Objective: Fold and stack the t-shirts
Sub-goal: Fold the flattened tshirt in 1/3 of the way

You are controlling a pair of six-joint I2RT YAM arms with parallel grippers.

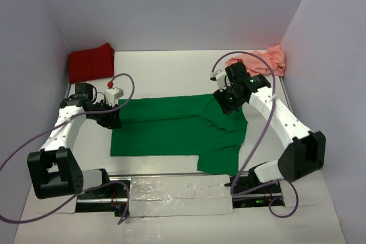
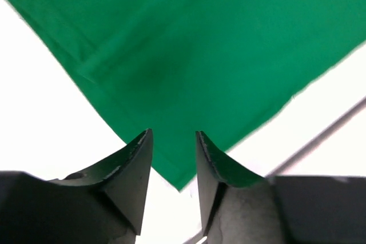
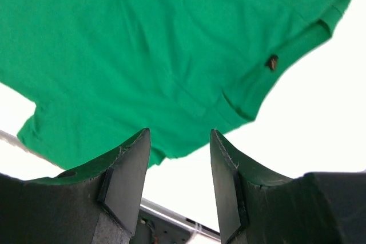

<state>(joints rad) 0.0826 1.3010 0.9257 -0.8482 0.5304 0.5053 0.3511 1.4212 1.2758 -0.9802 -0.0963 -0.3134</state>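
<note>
- Only the top view shows me the red shirt [image 1: 90, 63] back-left of the spread green shirt [image 1: 177, 130], and the pink shirt [image 1: 269, 60] back-right
- Only the wrist views show the fingers: left gripper [image 2: 173, 135] and right gripper [image 3: 179, 132] both parted over its edges, empty

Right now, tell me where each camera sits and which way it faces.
Top external: above and behind the bases, looking down on the table; left arm and right arm both show.
Left wrist: on the left arm, looking down past its own open jaws at a corner of the green t-shirt.
Right wrist: on the right arm, looking past its own open jaws at the same shirt's sleeved end.
Shared: all three see the green t-shirt; only the top view shows the red t-shirt and pink t-shirt.
</note>
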